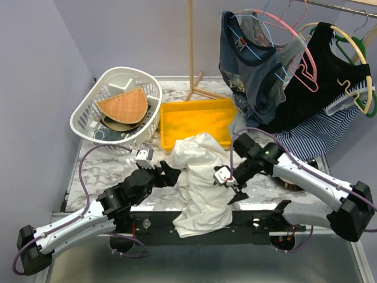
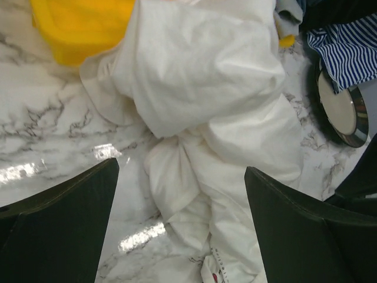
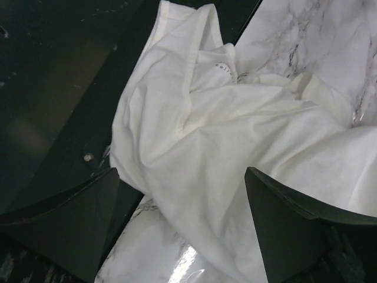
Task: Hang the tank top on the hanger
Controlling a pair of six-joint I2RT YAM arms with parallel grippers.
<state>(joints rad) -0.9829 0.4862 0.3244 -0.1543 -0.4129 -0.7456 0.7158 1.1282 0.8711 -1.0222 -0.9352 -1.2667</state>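
Tank top (image 1: pixel 197 177): off-white and crumpled in a heap at the middle of the marble tabletop (image 1: pixel 106 171). Its far edge lies against the yellow tray (image 1: pixel 197 121). Its near end drapes over the tabletop's near edge onto the dark base.

Left hand (image 1: pixel 171 173): at the left side of the heap, pointing right into it, just beside the cloth. I cannot tell whether it touches. In the left wrist view the hand (image 2: pixel 181 168) is released, with both fingers (image 2: pixel 59 230) spread wide. The tank top (image 2: pixel 206 118) lies bunched ahead of and between them, and nothing is pinched.

Right hand (image 1: pixel 237 193): over the right edge of the heap, toward the near side. In the right wrist view this hand (image 3: pixel 181 171) is also released, with its fingers (image 3: pixel 294 230) wide apart. The tank top (image 3: pixel 224 147) is spread beneath the gap, with a narrow strap and the neckline toward the dark base. Nothing is grasped.

Surroundings:
- White basket (image 1: pixel 88 121) at the far left, holding a woven piece.
- Blue-grey shirt (image 1: pixel 247 65) and black top (image 1: pixel 318 82) hanging at the far right.
- Striped cloth (image 1: pixel 318 132) below them, well clear of the tank top.
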